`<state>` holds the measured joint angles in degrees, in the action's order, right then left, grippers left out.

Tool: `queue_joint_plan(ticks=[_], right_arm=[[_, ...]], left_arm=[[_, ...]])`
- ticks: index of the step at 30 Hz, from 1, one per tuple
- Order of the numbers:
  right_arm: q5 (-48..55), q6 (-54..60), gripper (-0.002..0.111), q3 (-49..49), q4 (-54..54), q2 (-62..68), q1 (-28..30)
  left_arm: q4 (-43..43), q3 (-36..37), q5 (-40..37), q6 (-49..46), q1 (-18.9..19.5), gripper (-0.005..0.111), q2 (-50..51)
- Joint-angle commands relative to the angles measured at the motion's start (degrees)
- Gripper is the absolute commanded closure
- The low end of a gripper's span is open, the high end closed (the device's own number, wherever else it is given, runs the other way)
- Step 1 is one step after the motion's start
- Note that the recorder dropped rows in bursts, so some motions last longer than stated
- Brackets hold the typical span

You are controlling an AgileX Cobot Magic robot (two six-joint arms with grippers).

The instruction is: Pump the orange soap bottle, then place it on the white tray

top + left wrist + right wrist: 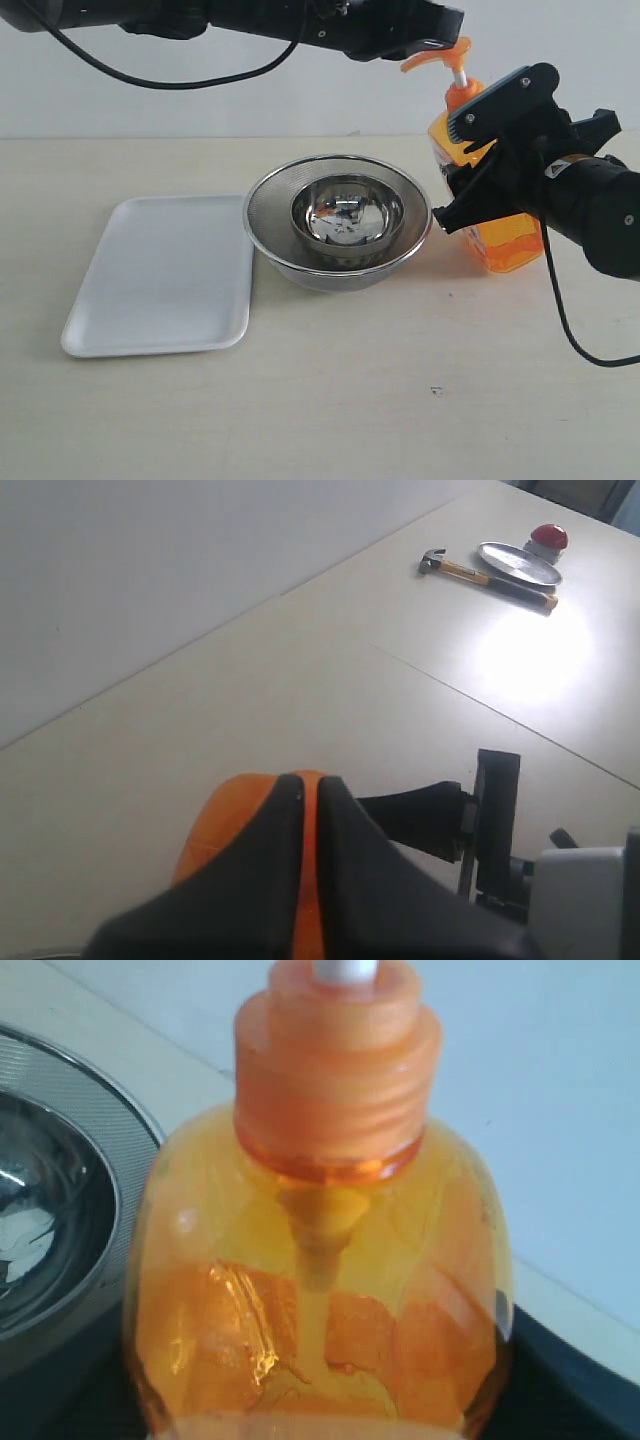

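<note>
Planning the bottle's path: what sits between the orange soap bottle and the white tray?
In the exterior view, a steel mesh bowl holding a smaller steel bowl sits between them.

Looks like a robotics lab bench to me: bare beige tabletop (400,400), blank white wall (250,110), black robot arms (600,215) trailing loose cables (150,78), plus a random prop mix: orange soap bottle (505,245), white tray (160,275), nested steel bowls (270,225), a hammer (470,573).
</note>
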<state>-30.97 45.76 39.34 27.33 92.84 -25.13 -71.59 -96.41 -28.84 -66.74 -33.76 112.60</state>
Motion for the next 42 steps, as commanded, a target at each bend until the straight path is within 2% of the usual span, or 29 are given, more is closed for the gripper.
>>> queue_joint_plan(ticks=[1,11,32,42], right_arm=[[-0.3,-0.5,0.108,0.3,-0.7,-0.2,-0.2],[-0.3,-0.5,0.108,0.3,-0.7,-0.2,-0.2],[-0.3,-0.6,0.108,0.3,-0.7,-0.2,-0.2],[-0.3,-0.6,0.108,0.3,-0.7,-0.2,-0.2]], left_arm=[[0.1,0.2,0.6,0.1,0.0,0.102,-1.6],[0.1,0.2,1.8,-0.2,0.0,0.102,-1.8],[-0.5,0.2,-0.7,-0.5,-0.2,0.102,6.1],[-0.8,0.7,0.2,-1.0,-1.1,0.102,6.2]])
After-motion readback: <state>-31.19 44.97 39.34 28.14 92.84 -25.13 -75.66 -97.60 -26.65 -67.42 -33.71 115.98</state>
